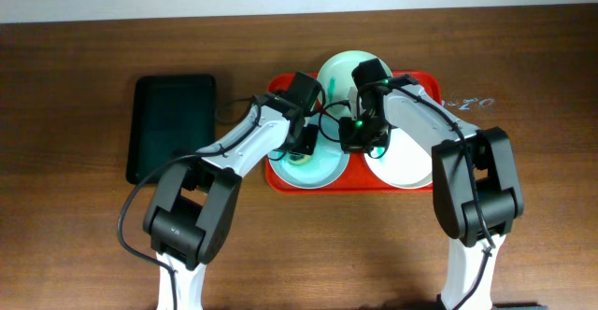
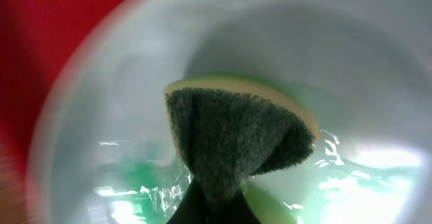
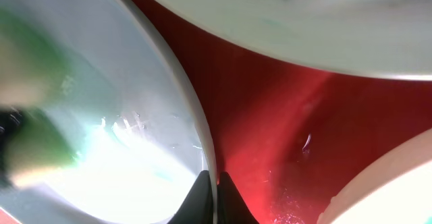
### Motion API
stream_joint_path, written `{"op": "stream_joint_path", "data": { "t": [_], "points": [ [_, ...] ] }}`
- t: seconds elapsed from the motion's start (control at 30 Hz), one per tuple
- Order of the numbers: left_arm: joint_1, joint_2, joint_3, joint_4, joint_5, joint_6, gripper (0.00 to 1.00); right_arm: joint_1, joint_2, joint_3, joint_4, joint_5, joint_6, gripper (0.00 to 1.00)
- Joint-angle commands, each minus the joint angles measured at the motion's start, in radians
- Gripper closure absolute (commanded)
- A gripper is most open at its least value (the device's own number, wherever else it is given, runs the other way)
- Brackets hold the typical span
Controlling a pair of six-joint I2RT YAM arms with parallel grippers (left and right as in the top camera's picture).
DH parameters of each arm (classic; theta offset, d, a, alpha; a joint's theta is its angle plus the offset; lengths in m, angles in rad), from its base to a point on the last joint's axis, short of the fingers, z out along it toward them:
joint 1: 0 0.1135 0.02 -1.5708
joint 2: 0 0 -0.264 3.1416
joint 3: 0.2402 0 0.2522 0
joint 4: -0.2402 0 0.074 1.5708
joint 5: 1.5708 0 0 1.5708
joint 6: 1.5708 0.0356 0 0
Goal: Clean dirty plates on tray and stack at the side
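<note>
The counter is the biggest thing here. Its bare brown wood is open along the bottom of the overhead frame and out to both sides, and its edge runs across the top.

The red tray sits in the upper centre. A black tray lies to its left, apart from it, with a strip of wood between them.

The red tray is crowded. The upper mint plate overhangs its top rim. The white plate fills its lower right and the lower mint plate its lower left. In my right wrist view, a broad wedge of red floor shows between the three.

The lower mint plate looks pale, wet and glossy, with teal-green smears low on its left in my left wrist view.

My left pincer is pinching a sponge, whose dark green scouring face is turned to the camera with a yellow layer behind it. The sponge sits over the plate's bowl. The view is too blurred to tell whether it touches the plate.

My right pincer is pressed together on the right-hand rim of the lower mint plate, and the rim runs up between the two fingertips.
</note>
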Motion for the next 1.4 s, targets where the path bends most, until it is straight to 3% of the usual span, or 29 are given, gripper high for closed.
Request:
{"op": "stream_joint_path", "data": {
  "t": [0.0,0.1,0.17,0.23,0.37,0.5,0.57,0.6,0.7,0.83,0.93,1.03,1.1,1.2,1.3,1.37],
  "points": [
    [0.027,-0.008,-0.008,-0.024,-0.433,-0.019,1.00,0.000,0.014,-0.003,-0.009,0.008,-0.013,0.96],
    [0.027,-0.066,-0.007,-0.051,-0.469,-0.088,1.00,0.000,0.014,-0.003,-0.010,0.008,-0.013,0.96],
    [0.027,-0.158,-0.006,-0.069,-0.159,-0.089,1.00,0.000,0.014,-0.003,-0.009,0.008,-0.013,0.96],
    [0.023,-0.186,-0.014,-0.073,0.303,-0.036,1.00,0.000,0.014,-0.003,-0.009,0.008,-0.013,0.96],
    [0.018,-0.143,-0.198,-0.006,0.213,-0.037,1.00,0.000,0.014,-0.003,-0.013,0.008,-0.013,0.96],
    [0.021,-0.143,-0.265,0.011,-0.124,-0.042,1.00,0.000,0.014,-0.003,-0.017,0.008,-0.013,0.96],
    [0.021,-0.144,-0.240,0.001,-0.374,-0.095,1.00,0.001,0.014,-0.003,-0.018,0.008,-0.014,0.96],
    [0.021,-0.146,-0.192,-0.014,-0.427,-0.094,1.00,0.001,0.014,-0.003,-0.018,0.008,-0.017,0.96],
    [0.021,-0.148,-0.013,-0.019,-0.403,-0.094,1.00,0.002,0.014,-0.003,-0.035,0.008,-0.089,0.96],
    [0.090,-0.148,0.177,-0.077,-0.141,-0.094,1.00,0.002,-0.028,0.053,-0.065,0.068,-0.093,0.96],
    [0.276,-0.148,0.197,-0.195,-0.106,-0.093,1.00,0.057,-0.121,0.206,-0.179,0.400,-0.106,0.96],
    [0.454,-0.148,0.197,-0.290,-0.109,-0.094,1.00,0.217,-0.142,0.353,-0.234,0.888,-0.120,0.96],
    [0.510,-0.148,0.195,-0.315,-0.107,-0.094,1.00,0.304,-0.142,0.387,-0.225,1.124,-0.120,0.96],
    [0.531,-0.147,0.193,-0.334,-0.108,-0.093,1.00,0.450,-0.142,0.391,-0.177,1.644,-0.121,0.96],
    [0.531,-0.147,0.193,-0.335,-0.108,-0.093,1.00,0.520,-0.142,0.391,-0.110,1.772,-0.257,0.96],
    [0.531,-0.147,0.180,-0.334,-0.108,-0.093,1.00,0.521,-0.142,0.390,-0.094,1.636,-0.257,0.96]
  ]
}}
